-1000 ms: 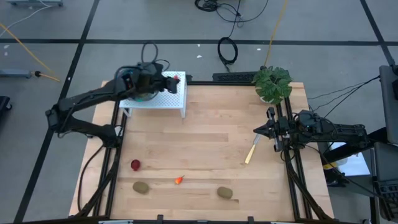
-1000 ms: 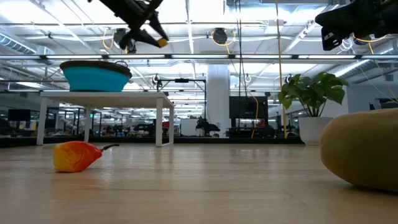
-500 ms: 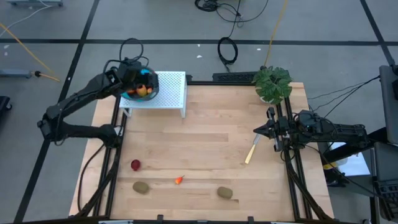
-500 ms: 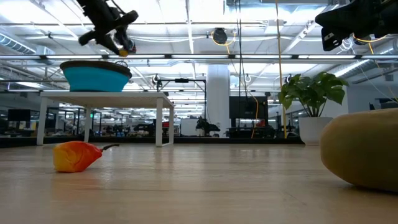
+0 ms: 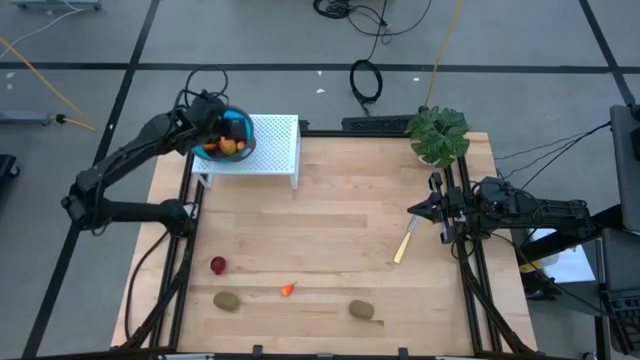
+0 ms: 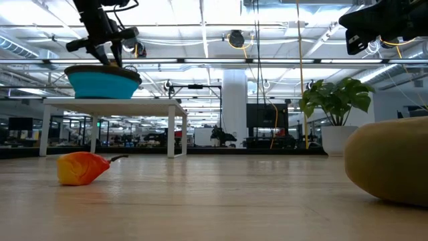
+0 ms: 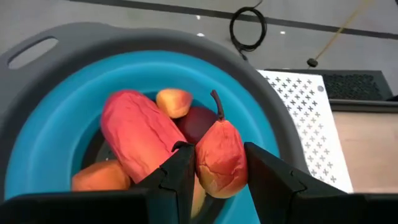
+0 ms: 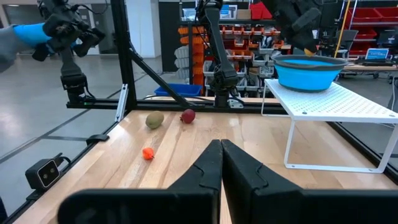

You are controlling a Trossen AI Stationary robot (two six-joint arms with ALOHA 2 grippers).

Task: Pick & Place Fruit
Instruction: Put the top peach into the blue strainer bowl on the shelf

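Wooden table (image 5: 330, 200): remaining fruit are being left near front edge, i.e. two kiwis (image 5: 227, 300), a dark red ball (image 5: 217, 264), small orange-red bit (image 5: 288, 290). White stand (image 5: 275, 150) is raising blue bowl (image 7: 56, 118) as drop target. Left gripper (image 7: 214, 163) is being held over bowl, pinching red-orange pear (image 7: 221, 155) for release. Right gripper (image 8: 221, 155) is being parked at right edge, fingers pressed together, empty.
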